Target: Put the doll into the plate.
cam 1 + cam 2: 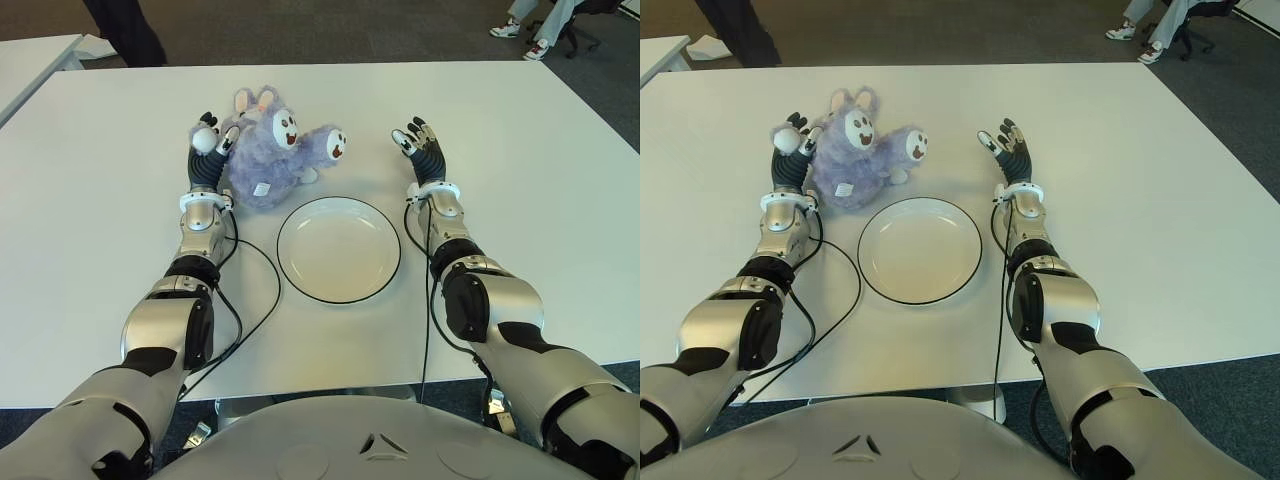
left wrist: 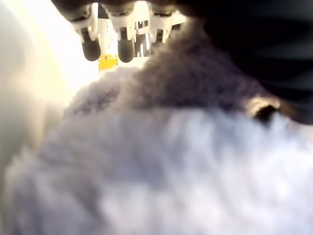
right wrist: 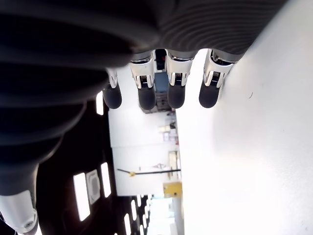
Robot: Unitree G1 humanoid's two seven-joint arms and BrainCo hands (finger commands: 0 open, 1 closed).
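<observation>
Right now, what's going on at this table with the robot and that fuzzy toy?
The robot's left hand is up against the left side of a purple plush doll, fingers open, not yet gripping it. The doll lies on the white table just behind an empty white plate. The right hand shows open to the right of the doll, holding nothing. The doll isn't in the plate yet.

doll [image 1: 272,152] beyond plate [image 1: 296,268] | left hand [image 1: 210,150] touching doll | right hand [image 1: 420,145] open
</observation>
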